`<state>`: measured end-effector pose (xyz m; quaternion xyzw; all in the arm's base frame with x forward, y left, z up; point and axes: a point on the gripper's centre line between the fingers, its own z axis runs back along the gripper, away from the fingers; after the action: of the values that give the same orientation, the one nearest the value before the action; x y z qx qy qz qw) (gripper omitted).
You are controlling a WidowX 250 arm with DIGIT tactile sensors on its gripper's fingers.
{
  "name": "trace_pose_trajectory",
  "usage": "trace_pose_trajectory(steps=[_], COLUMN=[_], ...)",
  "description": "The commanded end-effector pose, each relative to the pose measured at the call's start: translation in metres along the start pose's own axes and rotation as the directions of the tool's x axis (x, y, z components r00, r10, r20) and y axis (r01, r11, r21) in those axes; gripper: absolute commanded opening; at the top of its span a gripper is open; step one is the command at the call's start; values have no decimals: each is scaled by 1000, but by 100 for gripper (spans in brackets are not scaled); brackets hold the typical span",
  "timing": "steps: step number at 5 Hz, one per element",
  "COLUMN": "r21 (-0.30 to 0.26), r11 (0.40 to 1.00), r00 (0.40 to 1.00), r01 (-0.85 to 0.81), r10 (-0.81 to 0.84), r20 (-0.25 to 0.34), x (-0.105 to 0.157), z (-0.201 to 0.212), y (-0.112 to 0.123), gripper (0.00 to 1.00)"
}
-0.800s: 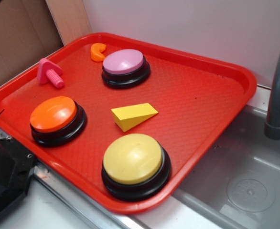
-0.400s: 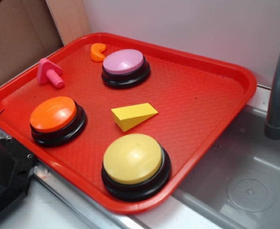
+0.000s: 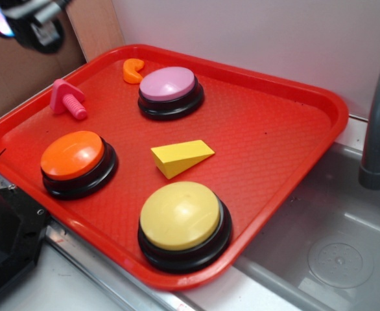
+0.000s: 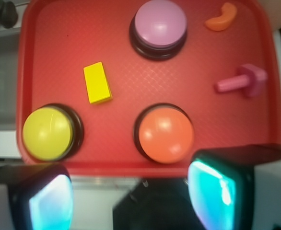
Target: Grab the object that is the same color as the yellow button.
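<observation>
Now pincer (image 4: 131, 191) spread wide, empty, above tray's (image 4: 121, 167) near edge, yellow wedge (image 4: 97, 83) unobstructed mid-tray

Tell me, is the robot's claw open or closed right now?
Open. In the wrist view the gripper shows two fingers set wide apart with nothing between them, hovering above the near edge of the red plastic tray.

We've got a chunky black plastic gripper (image 4: 131, 191) with two boxy fingers (image 4: 217, 189), pads glowing teal-cyan up close.
</observation>
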<state>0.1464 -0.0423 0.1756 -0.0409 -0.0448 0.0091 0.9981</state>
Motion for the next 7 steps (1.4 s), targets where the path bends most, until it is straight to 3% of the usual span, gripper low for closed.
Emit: trace_pose_trajectory(steps=[1, 2, 5, 6, 7], r21=[-44, -51, 70, 76, 83], r11=[999, 998, 996, 996, 996], r00=[998, 998, 998, 998, 998], r01=[20, 25, 54, 42, 35], r10=[-17, -22, -51, -38, -30], r20=[64, 53, -44, -57, -61], x=[46, 58, 62, 61, 60], z=[-65, -91, -147, -155, -157], y=[-21, -33, -37, -36, -33], gripper=[100, 100, 100, 100, 63])
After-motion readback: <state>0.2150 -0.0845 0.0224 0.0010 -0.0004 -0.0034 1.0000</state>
